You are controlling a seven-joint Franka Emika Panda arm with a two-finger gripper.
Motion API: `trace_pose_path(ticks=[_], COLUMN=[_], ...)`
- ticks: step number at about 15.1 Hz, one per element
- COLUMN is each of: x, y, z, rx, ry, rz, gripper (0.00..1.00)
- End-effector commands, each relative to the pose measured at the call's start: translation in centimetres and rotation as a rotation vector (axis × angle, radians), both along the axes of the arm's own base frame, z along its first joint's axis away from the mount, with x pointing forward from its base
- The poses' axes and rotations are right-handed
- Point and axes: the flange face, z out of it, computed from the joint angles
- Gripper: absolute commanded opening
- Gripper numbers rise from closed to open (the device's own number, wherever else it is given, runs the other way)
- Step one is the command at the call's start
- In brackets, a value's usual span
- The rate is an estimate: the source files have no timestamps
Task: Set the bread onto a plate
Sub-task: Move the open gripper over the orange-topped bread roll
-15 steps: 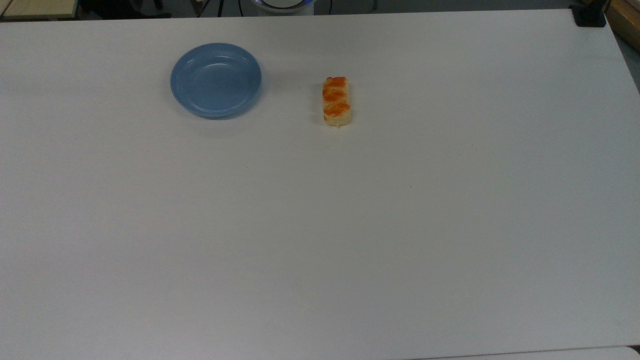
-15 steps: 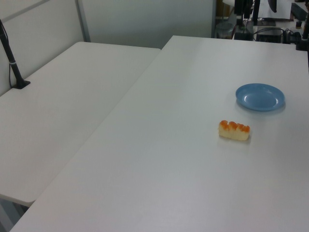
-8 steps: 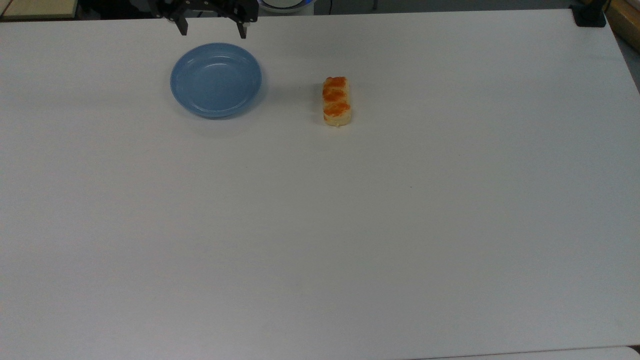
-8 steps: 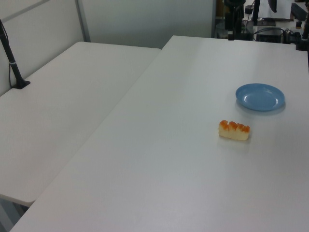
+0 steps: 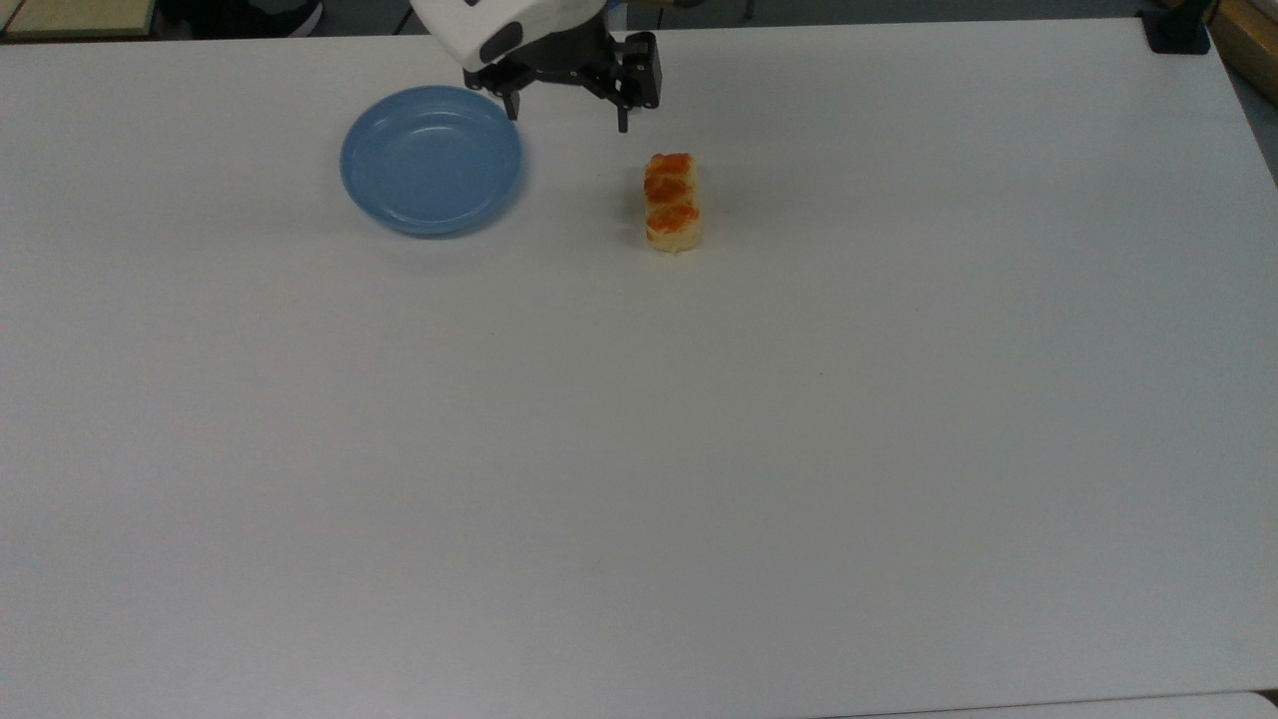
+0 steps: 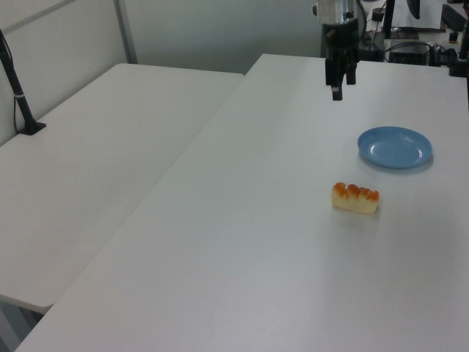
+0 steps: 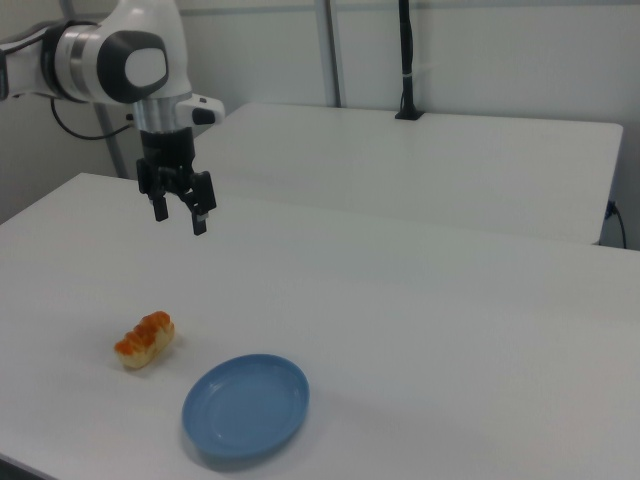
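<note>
bread [image 5: 672,201]: lying on the table [image 5: 639,449], well apart from plate [image 5: 430,160], on the top view's right of it
plate: empty
gripper [image 5: 567,112]: fingers spread, holding nothing, up in the air, between plate and bread in the top view
done: nothing placed yet
left: reach bread, grasp, carry to plate, release

You have a white table [image 5: 699,479] as the work surface. A second white table [image 6: 95,169] butts against it, at the left view's left. A black post [image 6: 16,92] stands on that second table near a pale wall panel [image 6: 66,33]. A black clamp [image 5: 1176,30] sits at one table corner.
</note>
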Motion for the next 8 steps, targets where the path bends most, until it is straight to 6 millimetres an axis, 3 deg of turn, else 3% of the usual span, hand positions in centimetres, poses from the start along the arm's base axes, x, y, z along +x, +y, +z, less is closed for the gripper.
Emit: trace_pose_path(ticks=[1, 4, 8], x=[-0.9, -2.0, -2.5], y=[4.6, 8.6, 9.1], z=[-2.9, -7.9, -10.9], rx=[0.006, 0.007, 0.010], ry=[-0.050, -0.090, -0.080], rz=[-0.065, -0.085, -0.038], gripper=[1.00, 1.00, 1.00])
